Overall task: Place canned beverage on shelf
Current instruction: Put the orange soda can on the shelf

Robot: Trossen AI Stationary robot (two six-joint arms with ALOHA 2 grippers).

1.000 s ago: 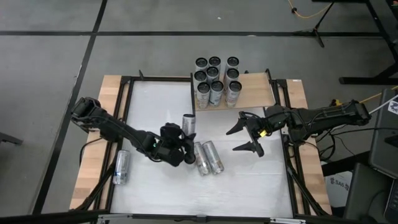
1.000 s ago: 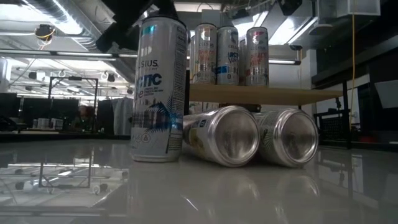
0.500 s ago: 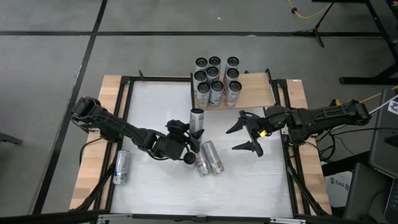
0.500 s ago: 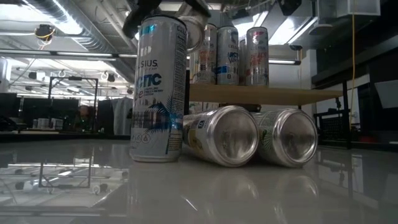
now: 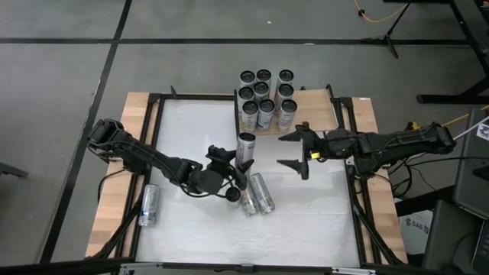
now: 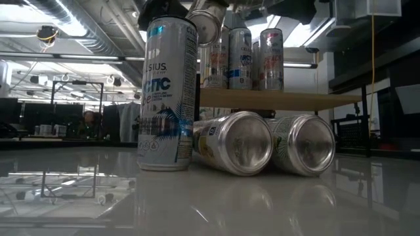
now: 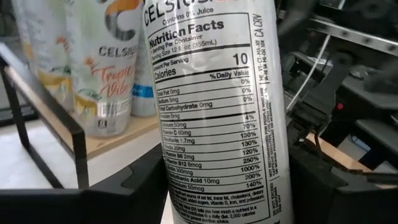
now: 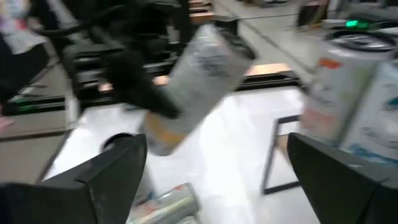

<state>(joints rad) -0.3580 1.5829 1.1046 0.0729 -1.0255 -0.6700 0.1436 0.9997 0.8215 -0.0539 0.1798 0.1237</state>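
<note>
Nine cans (image 5: 263, 93): standing in rows on the shelf (image 5: 313, 111), at the table's (image 5: 306, 221) far edge.
Left gripper (image 5: 233, 169): clamped tight on a white can (image 5: 245, 147), held tilted above the table, in front of the shelf's near edge.
Held can: its nutrition label fills the left wrist view (image 7: 214, 106).
Right gripper (image 5: 299, 150): fingers spread wide and empty, just right of the held can and facing it.
Lying cans (image 5: 257, 193): two side by side on the table near the left gripper.
Upright can (image 6: 167, 95): closest to the low camera; where it stands on the table, I can't quite tell.
Stray can (image 5: 149, 205): lying flat by the left edge.
</note>
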